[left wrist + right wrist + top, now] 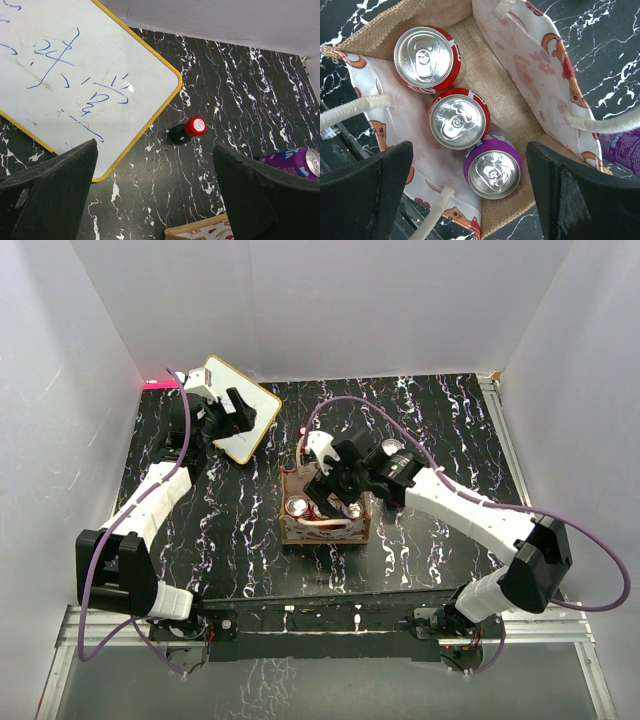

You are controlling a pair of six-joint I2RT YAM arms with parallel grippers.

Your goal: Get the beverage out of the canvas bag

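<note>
The right end effector [470, 192] hangs over the open mouth of the canvas bag [520, 65], its two fingers spread wide and holding nothing; between them, seen from the wrist, stands the purple can [492, 170], upright on the bag's floor at the near corner; it appears to touch the middle red can [458, 120], and the far red can [426, 59] stands beyond that, also upright. The step in hand looks like the descent onto one can, and the middle red one seems the natural choice, being most nearly centred under the fingers; to do it well the wrist should be centred over its lid before going down, so that one finger slips between can and bag wall and the other clears the purple neighbour; a turn of the wrist may be needed to find the free sides. The rope handle [355, 110] lies slack across the rim and could snag a finger; the cloth is soft, so the lift should be straight up and slow, lest the bag rise with the can. A second purple can [295, 162] stands upright on the desk [240, 90] just beside the bag. The left end effector [157, 192], fingers apart and empty, hovers well apart by the whiteboard [75, 75] and a red-capped bottle [190, 129].
</note>
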